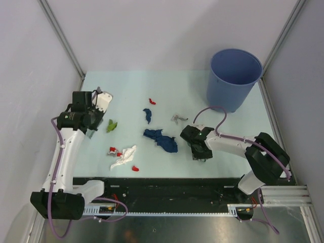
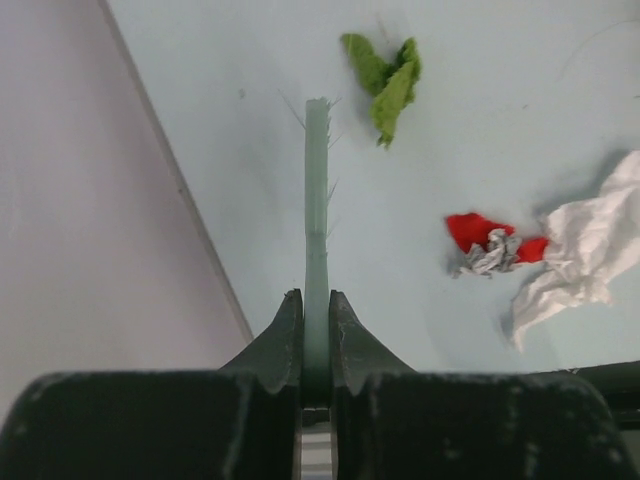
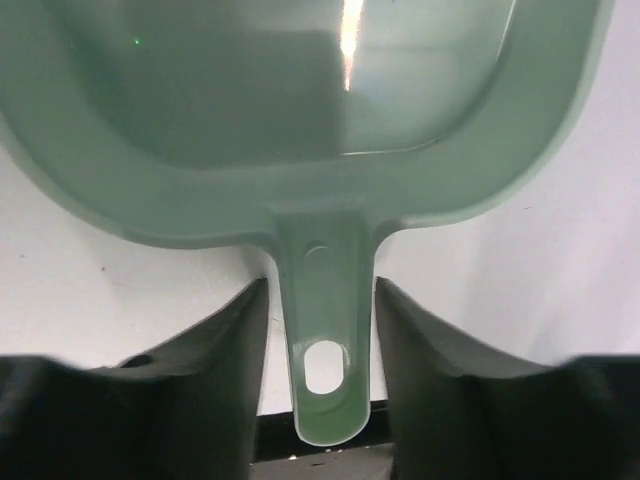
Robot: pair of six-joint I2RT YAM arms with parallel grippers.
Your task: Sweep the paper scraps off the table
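Observation:
The paper scraps lie spread over the table (image 1: 202,91): a large dark blue wad (image 1: 161,137), a smaller blue one (image 1: 147,115), a green one (image 1: 111,125), a white crumple (image 1: 124,157), a grey bit (image 1: 175,118) and red pieces (image 1: 152,102). My left gripper (image 1: 92,120) hangs at the table's left edge, shut on the thin pale green brush (image 2: 317,200), which points toward the green scrap (image 2: 385,75). Right of the blue wad, my right gripper (image 1: 198,147) is open. The pale green dustpan (image 3: 300,130) has its handle between those fingers (image 3: 240,330), with a gap on each side.
A blue bin (image 1: 233,78) stands at the back right corner. A black and metal rail (image 1: 167,190) runs along the near edge. Grey walls close in the left, back and right sides. A red piece (image 2: 472,230) and white crumple (image 2: 585,250) lie right of the brush.

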